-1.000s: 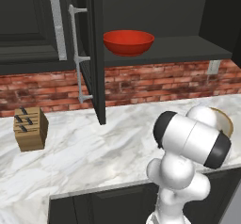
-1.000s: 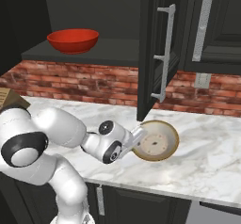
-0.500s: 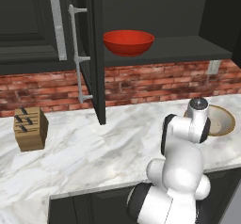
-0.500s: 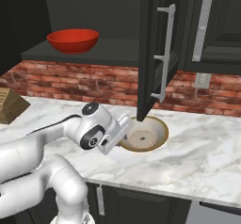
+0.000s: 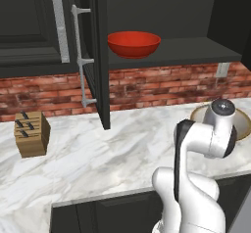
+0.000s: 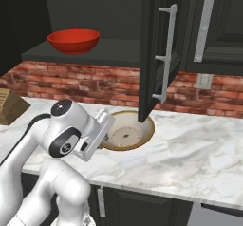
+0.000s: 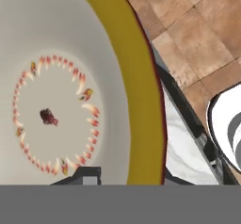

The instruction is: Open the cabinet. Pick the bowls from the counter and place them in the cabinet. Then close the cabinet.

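The cabinet (image 5: 100,56) (image 6: 153,49) stands open, with the glossy red bowl (image 5: 133,43) (image 6: 73,41) on its dark shelf. The tan-rimmed bowl (image 6: 127,131) (image 5: 241,124) with a cream speckled inside is low over the marble counter (image 6: 190,149) (image 5: 98,153), under the right door's bottom corner. My gripper (image 6: 107,127) (image 7: 127,178) is shut on this bowl's near-left rim. The hand view looks straight into the bowl (image 7: 56,100), with the tan rim running between my fingertips (image 7: 81,175). In the left base view my own arm hides most of the bowl.
A wooden knife block (image 5: 32,133) stands on the counter at the left, by the red brick backsplash (image 5: 162,85). The open doors with long silver handles (image 5: 81,56) (image 6: 166,54) jut out over the counter. A wall outlet (image 6: 204,81) sits at the right.
My arm has folded and swung, carrying the tan-rimmed bowl leftward along the counter. The bowl went from tilted up on edge to nearly level. The red bowl and doors stayed put.
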